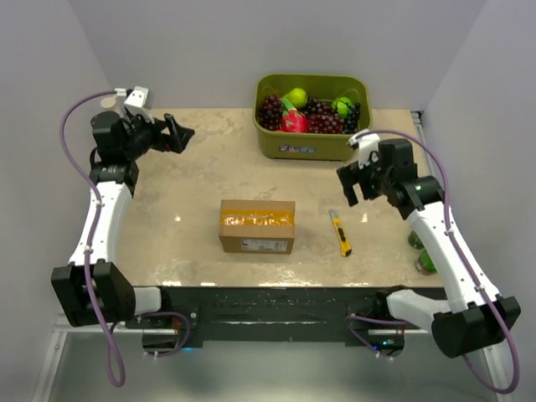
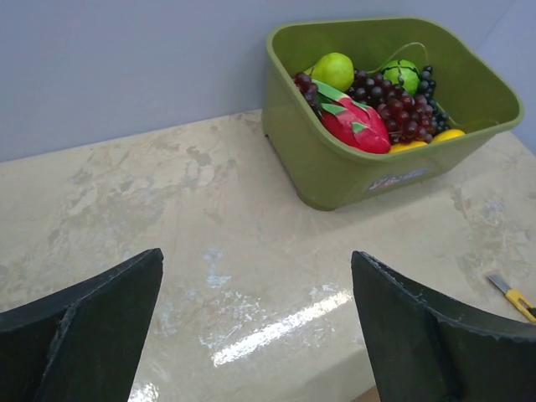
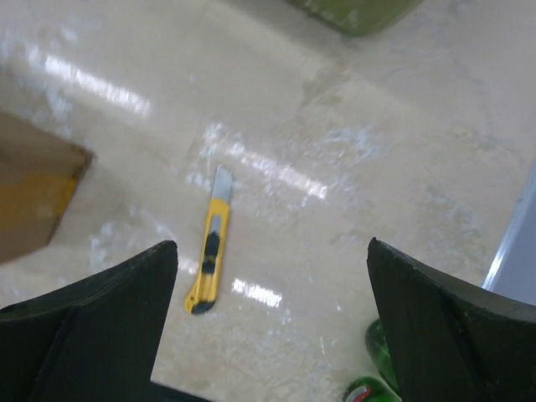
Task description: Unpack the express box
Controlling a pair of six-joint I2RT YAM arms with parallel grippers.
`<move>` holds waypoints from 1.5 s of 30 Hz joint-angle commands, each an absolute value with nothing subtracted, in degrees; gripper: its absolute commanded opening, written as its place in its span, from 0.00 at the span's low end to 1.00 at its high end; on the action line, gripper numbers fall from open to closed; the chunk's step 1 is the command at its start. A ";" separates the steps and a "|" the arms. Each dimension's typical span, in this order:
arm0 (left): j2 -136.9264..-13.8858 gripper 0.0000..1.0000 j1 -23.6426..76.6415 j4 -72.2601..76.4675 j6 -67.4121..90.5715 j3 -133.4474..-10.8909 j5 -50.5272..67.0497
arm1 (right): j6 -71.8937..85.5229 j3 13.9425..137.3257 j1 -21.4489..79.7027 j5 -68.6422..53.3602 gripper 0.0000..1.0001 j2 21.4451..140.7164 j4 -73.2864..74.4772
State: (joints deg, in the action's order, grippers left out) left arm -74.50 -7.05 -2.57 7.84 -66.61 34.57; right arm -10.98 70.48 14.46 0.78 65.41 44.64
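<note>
My right gripper (image 1: 358,186) is spread wide and empty; my left gripper (image 1: 178,134), also spread, hangs at the far left corner. The express box (image 1: 257,226) lies closed in the middle of the table (image 1: 193,193), long side running left to right. From my right gripper it is leftward and nearer the front edge, the yellow cutter (image 1: 340,233) between, so this arm is closer.

Matt cardboard express box (image 1: 257,226), glossy table (image 1: 201,176)
</note>
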 commanded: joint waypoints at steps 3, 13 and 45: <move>-71.55 0.98 -6.59 -0.97 7.38 -63.99 38.76 | -18.46 61.45 14.50 -9.57 0.95 66.96 44.47; -68.65 0.98 -6.68 -3.08 4.40 -61.70 36.66 | -24.07 55.81 14.41 -8.61 0.81 76.36 40.96; -69.43 0.98 -7.48 -4.74 -1.39 -64.50 38.93 | -29.18 56.94 16.00 -10.02 0.11 90.73 41.22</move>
